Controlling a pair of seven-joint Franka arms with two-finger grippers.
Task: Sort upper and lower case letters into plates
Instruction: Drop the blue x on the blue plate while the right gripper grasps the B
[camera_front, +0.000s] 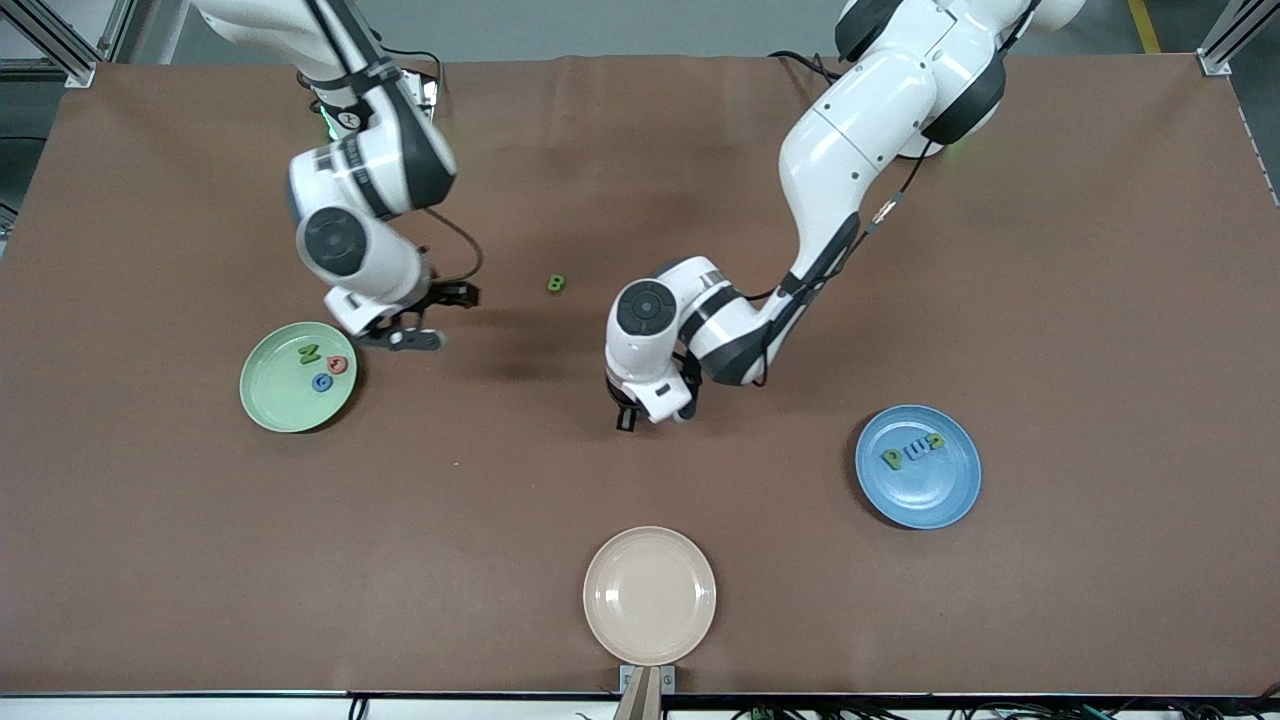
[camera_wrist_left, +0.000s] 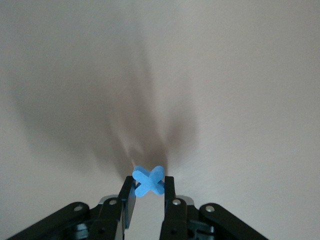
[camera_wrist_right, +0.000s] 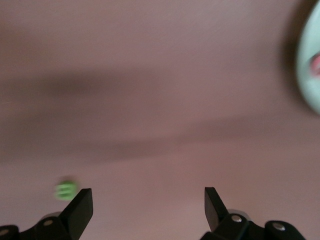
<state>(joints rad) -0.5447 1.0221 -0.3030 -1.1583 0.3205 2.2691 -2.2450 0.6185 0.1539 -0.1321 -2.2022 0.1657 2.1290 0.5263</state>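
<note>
Blue x is pinched between the left gripper fingers, up in the air over bare brown surface near the middle. In the front view the x itself is hidden under the left gripper; only the left wrist view shows it.

Green B lies alone on the surface, between the two arms, farther from the front camera than all the plates. It shows as a green blur in the right wrist view, unreadable there.

Mint green plate, toward the right arm's end: green N, blue G, red round letter, which I can't read. Plate edge is cut off in the right wrist view.

Blue plate, toward the left arm's end: green p, green u, blue m, in a row.

Right gripper is spread wide and holds nothing, just beside the mint plate's rim; same in its wrist view.

Cream plate sits nearest the front camera, nothing on it.
</note>
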